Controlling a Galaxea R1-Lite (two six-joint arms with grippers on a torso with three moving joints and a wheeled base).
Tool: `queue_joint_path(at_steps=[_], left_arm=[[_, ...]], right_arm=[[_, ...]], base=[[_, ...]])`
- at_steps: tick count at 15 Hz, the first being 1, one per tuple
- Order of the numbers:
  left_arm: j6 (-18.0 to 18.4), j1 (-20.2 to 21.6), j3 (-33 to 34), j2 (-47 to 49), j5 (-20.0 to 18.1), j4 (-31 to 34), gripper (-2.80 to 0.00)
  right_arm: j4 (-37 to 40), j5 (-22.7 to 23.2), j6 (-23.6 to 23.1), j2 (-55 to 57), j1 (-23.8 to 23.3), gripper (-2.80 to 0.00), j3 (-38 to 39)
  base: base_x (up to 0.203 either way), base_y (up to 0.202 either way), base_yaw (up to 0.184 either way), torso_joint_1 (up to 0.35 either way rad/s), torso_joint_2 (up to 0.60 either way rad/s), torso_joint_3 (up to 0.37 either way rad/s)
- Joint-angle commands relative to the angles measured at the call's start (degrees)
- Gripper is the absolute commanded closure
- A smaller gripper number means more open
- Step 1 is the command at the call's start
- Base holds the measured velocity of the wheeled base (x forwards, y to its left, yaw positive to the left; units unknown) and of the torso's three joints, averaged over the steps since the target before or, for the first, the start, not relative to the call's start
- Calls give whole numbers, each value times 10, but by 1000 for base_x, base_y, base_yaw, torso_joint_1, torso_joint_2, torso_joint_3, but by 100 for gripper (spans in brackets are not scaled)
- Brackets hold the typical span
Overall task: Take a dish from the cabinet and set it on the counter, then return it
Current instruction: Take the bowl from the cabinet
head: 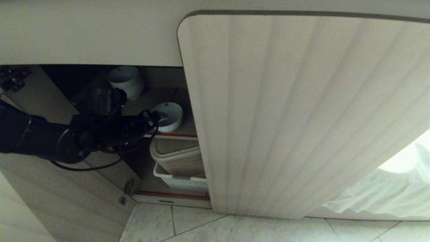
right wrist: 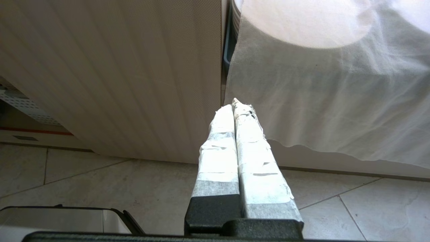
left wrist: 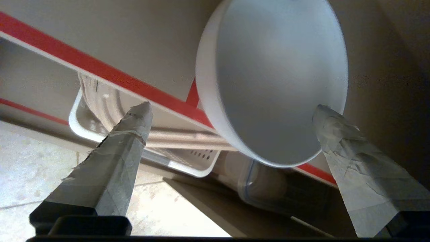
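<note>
Left tool at the small white round ceramic bowl [head: 167, 116] inside the open cabinet [head: 295, 111].

We found the left tool [left wrist: 231, 114] spread wide, taped fingers [left wrist: 117, 158] straddling the bowl's rim, with no grip visible. The bowl sat on the upper brown shelf with its red edge [head: 173, 135], a stack of white bowls [head: 127, 80] behind it and a white perforated basket [head: 181, 181] below. The right tool [right wrist: 235, 109] hung pressed closed above the tiled floor [right wrist: 100, 181].

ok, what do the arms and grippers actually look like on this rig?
The left arm is black with rounded joint housings and a loose black cable looping beneath it. The left gripper has two long tapered fingers wrapped in whitish tape on black bases. The right gripper has matching taped fingers on a black mount.
</note>
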Motion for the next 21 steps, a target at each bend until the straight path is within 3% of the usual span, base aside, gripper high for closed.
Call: queue_joint_path(at_steps=[1, 5, 21], left_arm=[[-1, -2, -6, 2, 0, 0, -280], [-1, -4, -25, 8, 0, 31, -280], [2, -4, -81, 48, 13, 48, -280]], right_arm=[[0, 0, 0, 0, 0, 0, 0], [0, 0, 0, 0, 0, 0, 0], [0, 0, 0, 0, 0, 0, 0]], base=[[0, 0, 0, 0, 0, 0], [0, 0, 0, 0, 0, 0], [0, 0, 0, 0, 0, 0]])
